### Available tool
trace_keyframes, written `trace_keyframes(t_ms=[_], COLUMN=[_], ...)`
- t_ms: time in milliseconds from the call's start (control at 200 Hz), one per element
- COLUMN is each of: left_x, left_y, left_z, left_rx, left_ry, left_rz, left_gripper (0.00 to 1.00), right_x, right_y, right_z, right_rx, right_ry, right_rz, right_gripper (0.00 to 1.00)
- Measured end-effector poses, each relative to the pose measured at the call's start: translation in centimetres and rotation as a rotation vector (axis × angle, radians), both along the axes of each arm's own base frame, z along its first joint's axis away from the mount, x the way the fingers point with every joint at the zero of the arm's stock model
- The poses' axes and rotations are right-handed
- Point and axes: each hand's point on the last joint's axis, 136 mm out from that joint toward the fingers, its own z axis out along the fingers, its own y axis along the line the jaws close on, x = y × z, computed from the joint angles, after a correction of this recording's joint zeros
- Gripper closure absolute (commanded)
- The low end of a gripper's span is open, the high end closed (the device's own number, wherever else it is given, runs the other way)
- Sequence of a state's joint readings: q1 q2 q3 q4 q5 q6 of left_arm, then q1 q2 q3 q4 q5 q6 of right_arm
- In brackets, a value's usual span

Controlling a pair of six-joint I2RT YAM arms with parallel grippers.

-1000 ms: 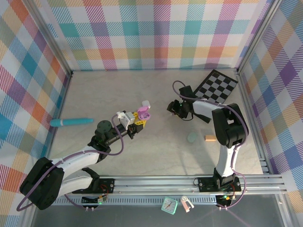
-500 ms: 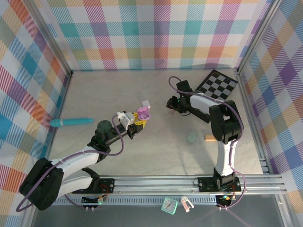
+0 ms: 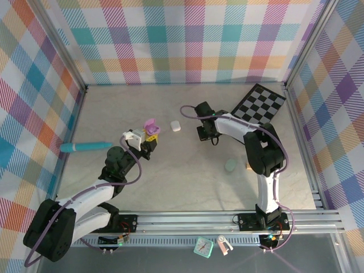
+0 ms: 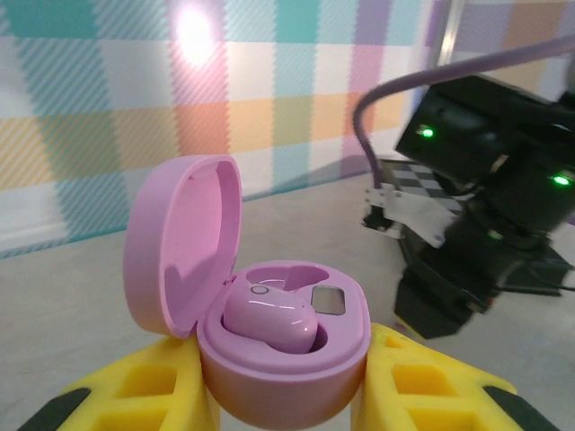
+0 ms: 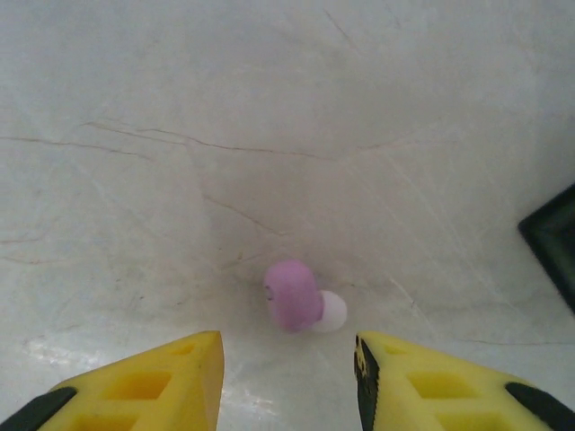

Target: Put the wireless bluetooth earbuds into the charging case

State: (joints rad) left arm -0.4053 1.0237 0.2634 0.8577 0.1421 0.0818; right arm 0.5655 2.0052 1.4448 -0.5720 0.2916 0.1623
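Here, lilac case open, earbud inside

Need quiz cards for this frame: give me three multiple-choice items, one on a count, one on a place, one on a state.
1. How many earbuds sit in the lilac case?
A. two
B. none
C. one

2. Where is the loose earbud?
A. in the case
B. on the table, just ahead of the right hand
C. on the checkerboard

3. The case's lid is:
A. open
B. shut
C. off, lying on the table

Answers:
1 C: one lilac bud fills one socket, and the other looks empty.
2 B: the right wrist view shows it on bare table.
3 A: the lid stands up at its hinge.
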Motion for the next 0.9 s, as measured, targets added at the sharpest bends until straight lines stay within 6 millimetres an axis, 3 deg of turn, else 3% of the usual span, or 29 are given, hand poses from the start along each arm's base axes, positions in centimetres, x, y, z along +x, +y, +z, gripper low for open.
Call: trace_keyframes(t_ms=[145, 385, 905], left_x=[0.0, -0.4, -0.4], left_y=[0.9, 1.4, 1.2], left_z=[1.3, 2.4, 1.7], left_rx=[-0.029, -0.043, -0.03], left_ry=[-0.03, -0.053, -0.03], left_rz=[0.041, 0.062, 0.051], left_gripper=[0.76, 0.76, 0.76], right_x=[1.0, 1.5, 2.0], right_y=[1.1, 1.0, 0.6], right_z=[1.2, -0.3, -1.2], right_rx=[-0.118, -0.259, -0.331], right_ry=[-0.077, -0.077, -0.055], right_rz=[0.076, 0.134, 0.156], right_gripper=[0.58, 0.59, 0.6])
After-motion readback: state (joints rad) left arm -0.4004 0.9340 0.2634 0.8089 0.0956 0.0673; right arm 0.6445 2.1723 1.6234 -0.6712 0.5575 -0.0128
